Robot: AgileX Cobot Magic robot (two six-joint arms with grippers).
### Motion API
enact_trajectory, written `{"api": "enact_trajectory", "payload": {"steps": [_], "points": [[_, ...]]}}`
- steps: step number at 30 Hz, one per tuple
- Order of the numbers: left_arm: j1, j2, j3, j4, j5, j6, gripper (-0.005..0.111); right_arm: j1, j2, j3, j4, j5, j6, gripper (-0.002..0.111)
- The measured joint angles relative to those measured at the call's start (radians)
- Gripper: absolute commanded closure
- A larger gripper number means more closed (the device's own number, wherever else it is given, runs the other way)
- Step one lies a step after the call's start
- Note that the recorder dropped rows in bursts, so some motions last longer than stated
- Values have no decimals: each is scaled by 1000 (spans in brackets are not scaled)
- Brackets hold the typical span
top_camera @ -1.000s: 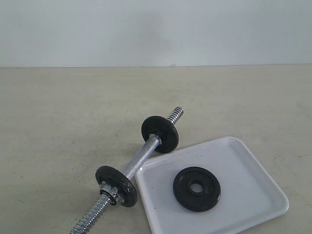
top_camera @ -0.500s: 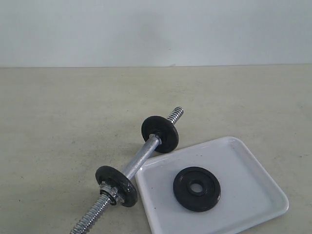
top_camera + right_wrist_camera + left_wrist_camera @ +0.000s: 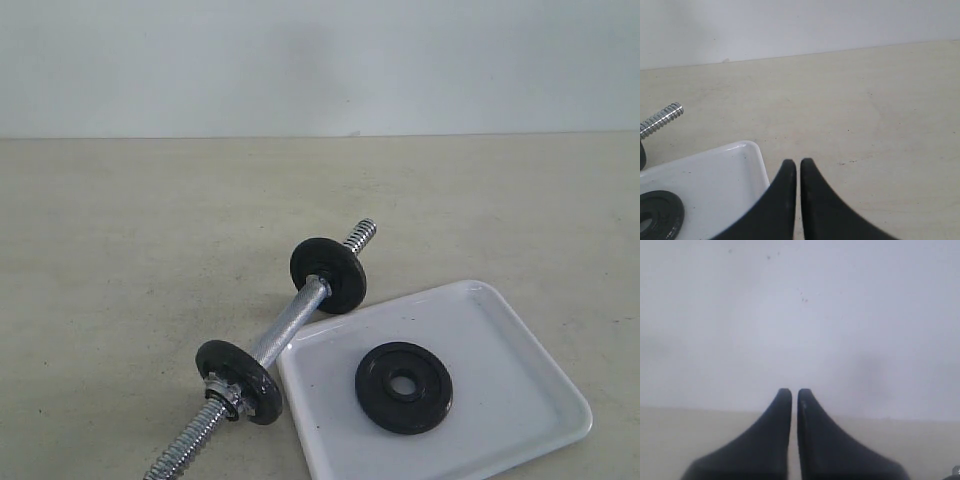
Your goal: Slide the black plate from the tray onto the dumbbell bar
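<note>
Lying flat in the tray point(image 3: 500, 320), the black plate point(image 3: 403, 387) shows its centre hole.

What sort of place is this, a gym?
Likely a lab test bench, not a gym: bare beige tabletop, blank white wall, and a dumbbell bar beside a tray holding one black plate.

The left gripper point(image 3: 794, 392) is showing two matte black fingers, broad-based and tapering to rounded tips, one carrying a pale fleck; the right gripper point(image 3: 798, 164) is showing the same shape.
</note>
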Motion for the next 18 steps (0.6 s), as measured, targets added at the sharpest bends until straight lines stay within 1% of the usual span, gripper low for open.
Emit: {"api": "enact_trajectory", "payload": {"steps": [2, 5, 8, 11, 15, 17, 18], "points": [[-25, 0, 0, 0, -30, -17, 102, 0, 0, 0, 0, 0, 0, 107], [-44, 0, 0, 0, -35, -89, 102, 0, 0, 0, 0, 0, 0, 107], [-50, 0, 0, 0, -41, -186, 102, 0, 0, 0, 0, 0, 0, 107], [-50, 0, 0, 0, -74, -282, 102, 0, 0, 0, 0, 0, 0, 107], [-50, 0, 0, 29, -188, -354, 102, 0, 0, 0, 0, 0, 0, 107], [-50, 0, 0, 70, -281, -376, 102, 0, 0, 0, 0, 0, 2, 107], [-50, 0, 0, 104, -361, -390, 102, 0, 0, 0, 0, 0, 2, 107]]}}
